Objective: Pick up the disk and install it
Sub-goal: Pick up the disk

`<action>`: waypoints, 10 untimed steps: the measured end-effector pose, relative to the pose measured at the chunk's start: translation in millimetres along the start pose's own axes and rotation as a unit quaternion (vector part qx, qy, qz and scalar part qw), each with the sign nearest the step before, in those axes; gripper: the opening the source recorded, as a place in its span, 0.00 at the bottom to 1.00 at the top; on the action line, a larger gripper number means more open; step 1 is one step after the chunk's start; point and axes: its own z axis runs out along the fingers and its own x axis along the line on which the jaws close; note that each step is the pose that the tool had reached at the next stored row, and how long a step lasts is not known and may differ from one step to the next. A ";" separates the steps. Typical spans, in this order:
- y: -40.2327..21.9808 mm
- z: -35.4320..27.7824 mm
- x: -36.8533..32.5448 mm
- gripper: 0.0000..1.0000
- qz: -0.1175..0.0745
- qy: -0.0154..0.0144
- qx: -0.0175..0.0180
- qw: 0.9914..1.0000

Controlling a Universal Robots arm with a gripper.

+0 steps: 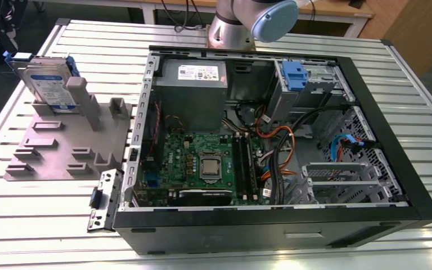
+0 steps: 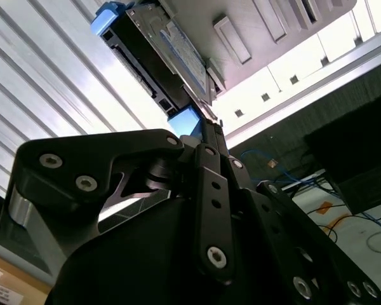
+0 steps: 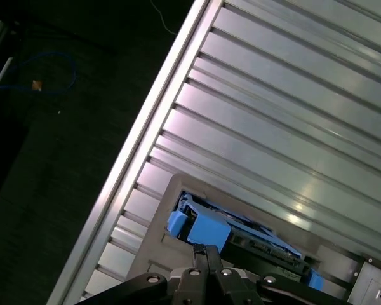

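The gripper [image 3: 205, 249] is hanging with its fingers closed together, apart from the disk [image 3: 254, 236], which is standing on edge ahead of the fingertips in a grey holder [image 1: 58, 152]. Bare slatted table [image 3: 292, 95] is stretching beyond it, the table's edge running alongside. The disk is showing a silver-grey body, a white-and-blue label and a blue bracket.

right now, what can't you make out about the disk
- Lower part of the disk: exterior view, behind posts of the stand.
- Disk end nearest the pincer: second wrist view, covered by it.
- Label print on the disk: exterior view, too small.
- Arm: exterior view, cut off by the top edge.
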 end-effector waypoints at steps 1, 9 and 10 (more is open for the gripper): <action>0.0 0.0 0.0 0.11 -0.003 0.000 0.000 1.000; 0.0 0.0 0.0 0.11 -0.022 0.001 0.000 1.000; 0.0 0.0 0.0 0.11 -0.024 0.001 -0.001 1.000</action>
